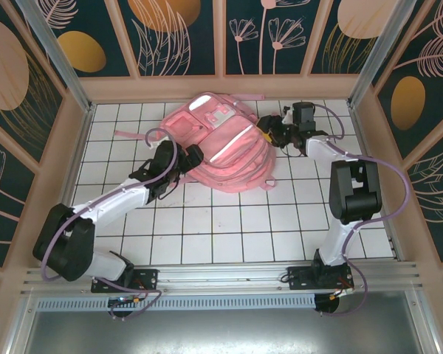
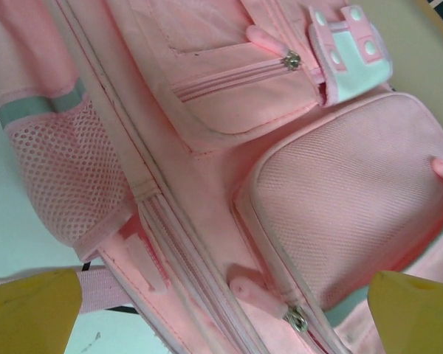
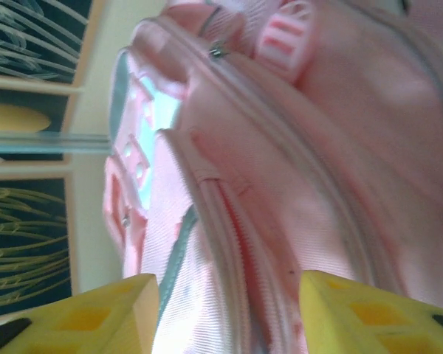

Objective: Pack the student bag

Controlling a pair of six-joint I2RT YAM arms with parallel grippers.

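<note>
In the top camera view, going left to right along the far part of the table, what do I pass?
Black left gripper → large pink fabric backpack with shiny reflective strips → black right gripper.

The left arm [image 1: 107, 205] and the right arm [image 1: 321, 151] are made of white tubes joined by chunky black parts. Thin purple cables [image 1: 407, 195] are looped along them. The left fingers [image 2: 29, 310] and right fingers [image 3: 369, 313] are coloured yellow.
</note>
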